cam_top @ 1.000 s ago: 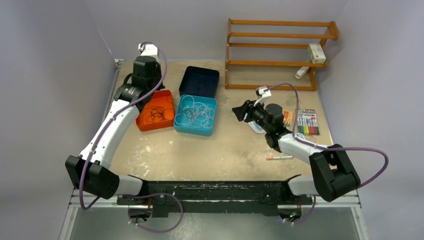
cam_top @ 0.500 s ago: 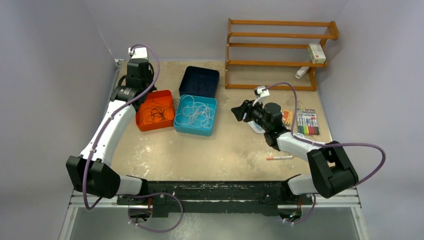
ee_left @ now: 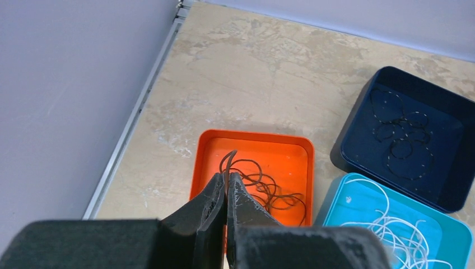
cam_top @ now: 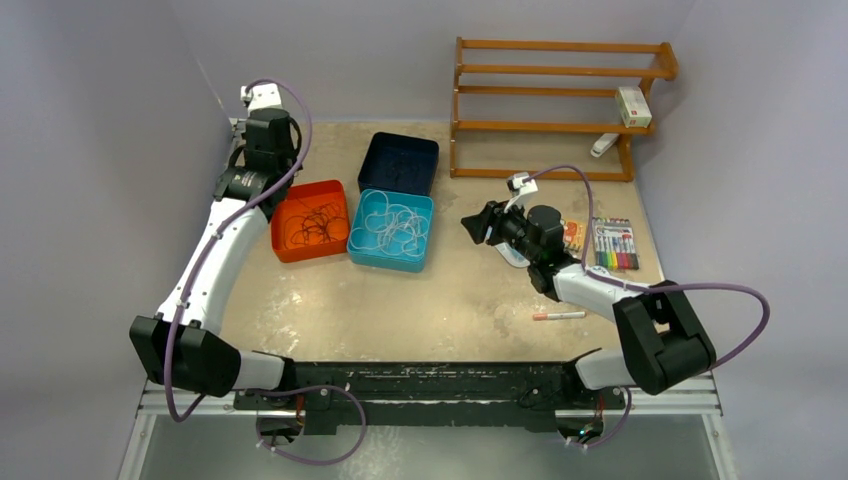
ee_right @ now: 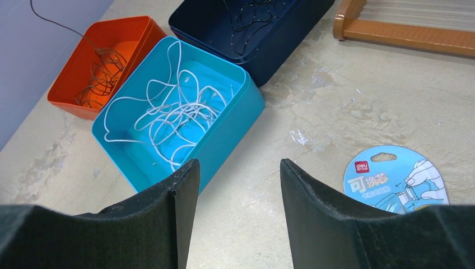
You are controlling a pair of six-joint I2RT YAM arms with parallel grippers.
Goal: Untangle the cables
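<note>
Our left fingers (ee_left: 219, 193) have drawn up and back from the orange tray (ee_left: 255, 134), pinching one strand of the dark cables (ee_left: 263, 186) heaped inside it, while our right fingers (ee_right: 179, 196) gape empty well right of it; we judge untangling barely begun.

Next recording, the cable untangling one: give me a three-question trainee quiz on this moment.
1. True or false: the white cables lie in the light blue tray.
2. The left gripper is shut on a dark cable. Which tray does that cable rise from? A orange tray; B navy tray; C light blue tray.
3. Fill in: the right gripper, hovering over the table, is ____.
Key: 1 true; 2 A; 3 open.
</note>
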